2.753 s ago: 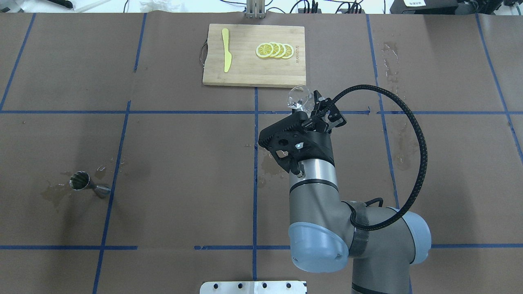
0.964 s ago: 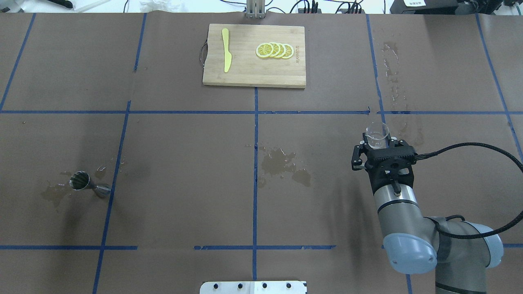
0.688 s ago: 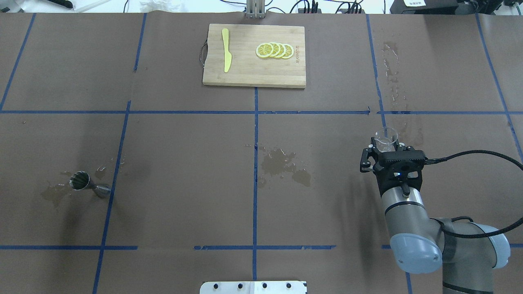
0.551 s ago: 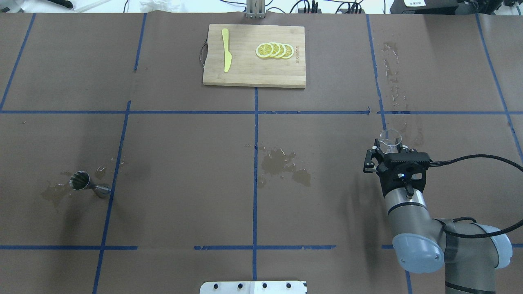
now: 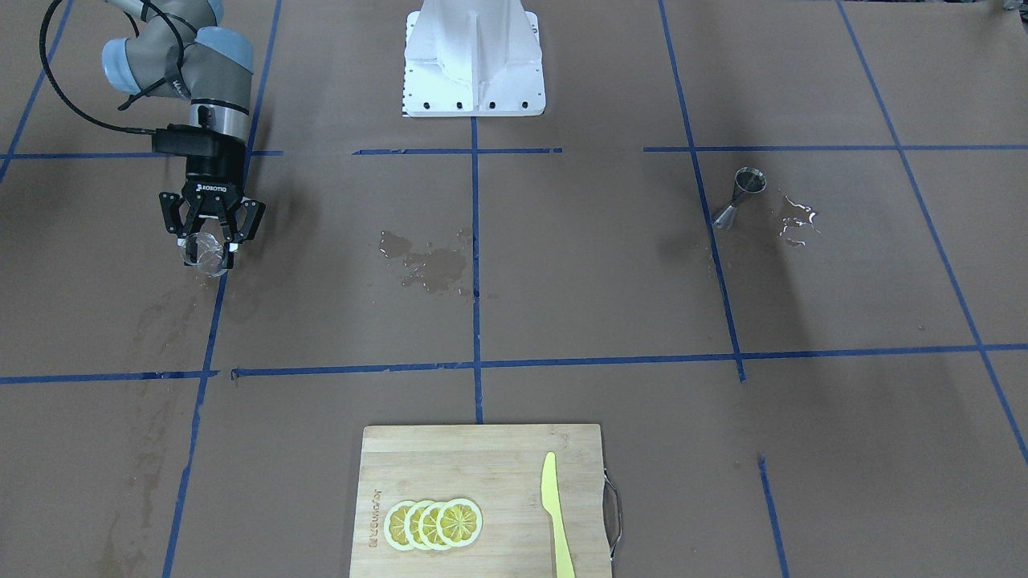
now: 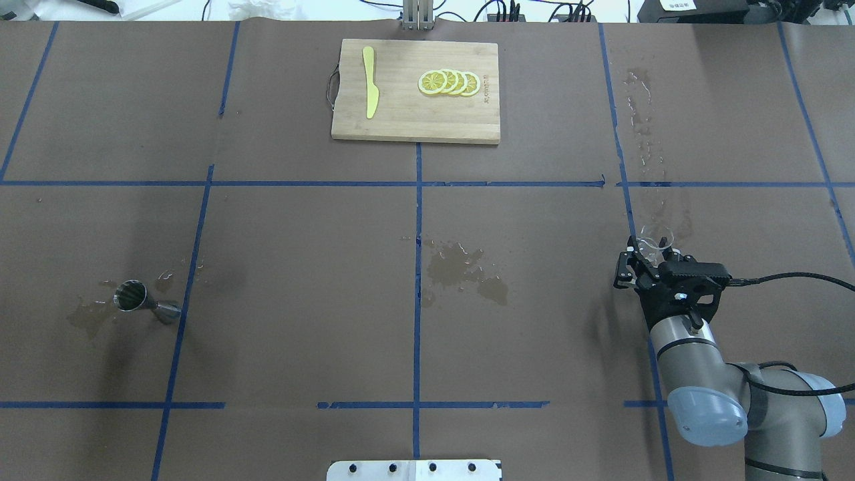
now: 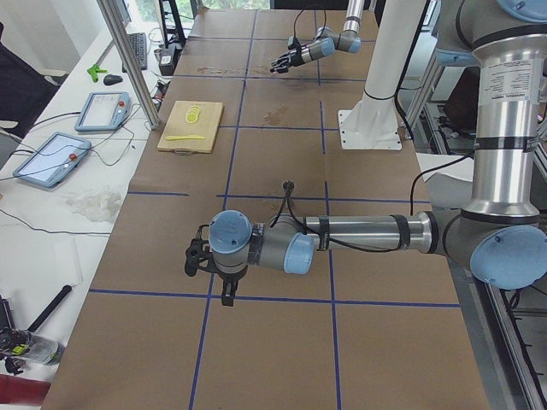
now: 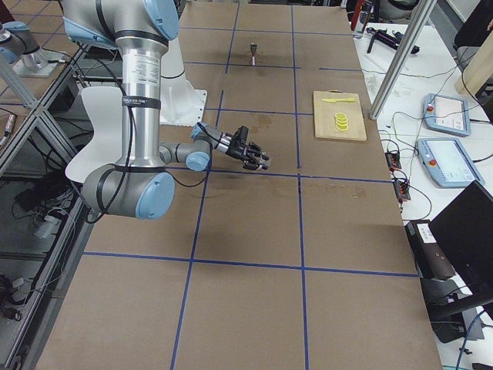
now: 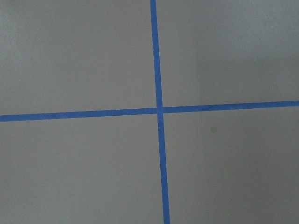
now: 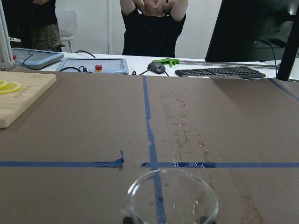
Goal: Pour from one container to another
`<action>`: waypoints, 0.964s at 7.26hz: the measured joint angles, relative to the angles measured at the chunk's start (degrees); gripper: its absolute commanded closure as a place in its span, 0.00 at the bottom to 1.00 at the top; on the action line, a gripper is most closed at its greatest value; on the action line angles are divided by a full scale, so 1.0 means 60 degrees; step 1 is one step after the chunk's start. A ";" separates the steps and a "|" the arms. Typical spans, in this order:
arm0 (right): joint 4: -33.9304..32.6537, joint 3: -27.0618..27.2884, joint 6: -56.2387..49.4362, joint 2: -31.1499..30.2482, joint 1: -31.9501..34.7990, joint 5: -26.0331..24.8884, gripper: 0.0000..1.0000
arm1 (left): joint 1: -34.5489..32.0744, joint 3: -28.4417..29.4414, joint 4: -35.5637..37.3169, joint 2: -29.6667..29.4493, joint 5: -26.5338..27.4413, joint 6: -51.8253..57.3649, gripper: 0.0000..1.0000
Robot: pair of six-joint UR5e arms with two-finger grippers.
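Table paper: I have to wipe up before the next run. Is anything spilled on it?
Yes. A wet patch darkens the paper near the centre, smaller puddles lie beside the upright steel jigger, and a trail of drops runs beyond the glass cup in the right gripper.

Table [image 6: 300, 267] under brown paper, blue tape [image 6: 417, 220] in grid. Far edge, centre: wooden cutting board [image 6: 401, 113]. Robot's left side: steel jigger [image 6: 137, 298] upright beside tape line, wet spots [image 6: 83, 317] around. Centre: puddle [image 6: 461, 270]. Right side: droplet trail [image 6: 641, 120]. Near edge: white base plate [image 5: 474, 64].
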 measured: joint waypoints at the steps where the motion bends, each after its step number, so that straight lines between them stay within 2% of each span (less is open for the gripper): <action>1: 0.0210 -0.0214 0.0018 -0.0011 -0.0082 -0.0132 0.97 | 0.0000 0.0004 0.0000 0.0000 0.0000 0.0003 0.00; 2: 0.0283 -0.0333 0.0044 -0.0006 -0.0177 -0.0220 0.95 | 0.0000 0.0005 0.0000 0.0000 0.0000 0.0004 0.00; 4: 0.0316 -0.0437 0.0087 0.0000 -0.0291 -0.0278 0.83 | 0.0000 0.0004 -0.0004 0.0000 0.0000 0.0005 0.00; 7: 0.0323 -0.0609 0.0254 0.0001 -0.0318 -0.0293 0.81 | 0.0000 -0.0007 -0.0011 -0.0003 0.0000 0.0005 0.00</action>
